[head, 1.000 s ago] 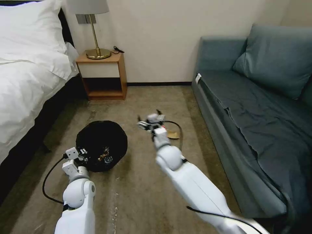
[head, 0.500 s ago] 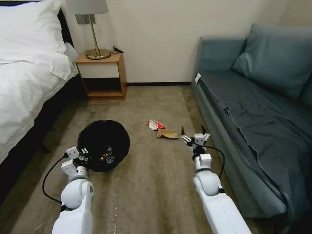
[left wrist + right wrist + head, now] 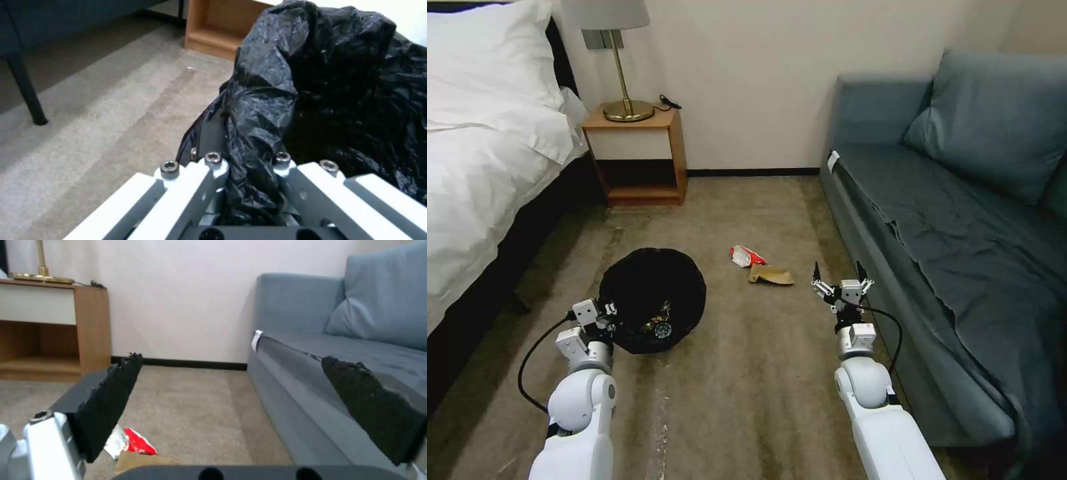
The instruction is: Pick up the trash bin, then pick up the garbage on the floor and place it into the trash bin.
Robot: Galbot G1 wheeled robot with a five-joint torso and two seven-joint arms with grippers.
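Note:
The trash bin [image 3: 652, 293], round with a black bag liner [image 3: 333, 83], stands on the carpet in the head view. My left gripper [image 3: 606, 319] is shut on the bin's near rim, the liner pinched between its fingers [image 3: 213, 163]. Small litter pieces lie inside the bin [image 3: 660, 327]. Two pieces of garbage lie on the floor: a red-and-white wrapper [image 3: 746, 256] [image 3: 135, 443] and a tan paper scrap [image 3: 772, 275] [image 3: 142, 462]. My right gripper [image 3: 840, 279] [image 3: 240, 400] is open and holds nothing, to the right of the scrap beside the sofa.
A blue sofa [image 3: 960, 220] runs along the right, close to my right arm. A bed [image 3: 474, 180] fills the left side. A wooden nightstand [image 3: 637, 157] with a brass lamp [image 3: 620, 73] stands against the far wall. Carpet lies open between the bin and the sofa.
My right arm swung from above the red-and-white wrapper to the right, toward the sofa, and now points straight ahead. The bin and my left gripper shifted slightly right.

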